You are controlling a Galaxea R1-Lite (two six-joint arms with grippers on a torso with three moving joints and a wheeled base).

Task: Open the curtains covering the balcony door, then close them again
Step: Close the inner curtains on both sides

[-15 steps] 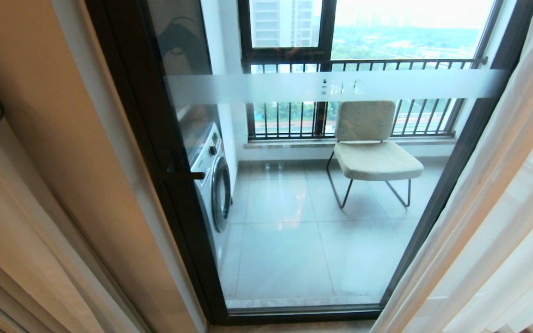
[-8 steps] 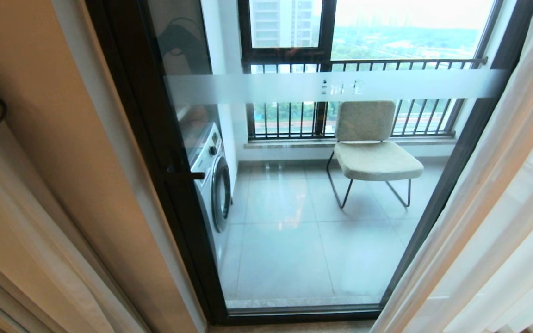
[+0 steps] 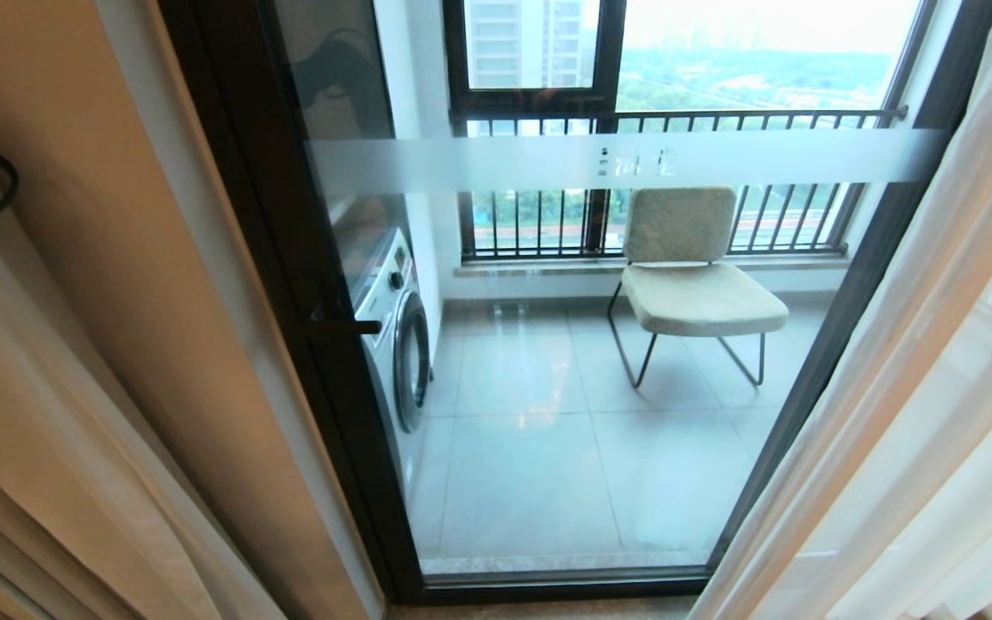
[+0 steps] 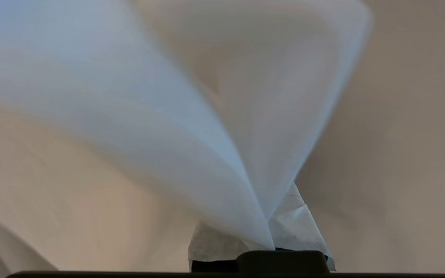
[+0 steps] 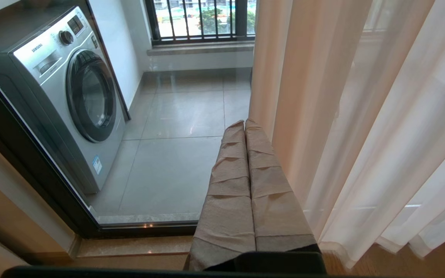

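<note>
Curtains (image 3: 918,413) parted to both sides – cream drape and sheer layer hang at right, another cream drape at left. Balcony door (image 3: 565,164) exposed between them: clear glass in black frame, frosted strip across it. Through the glass: washing machine (image 3: 397,331) against the left wall, beige chair (image 3: 690,275) near the railed window.

Left pincer (image 4: 261,247) is clenched on a fold of the sheer white curtain, which fans out from between its wrapped fingers, with cream drape behind.

Right pincer (image 5: 245,127) – cloth-wrapped fingers pressed together, grasping nothing – points toward the door glass, just beside the right-hand drape's edge.
</note>
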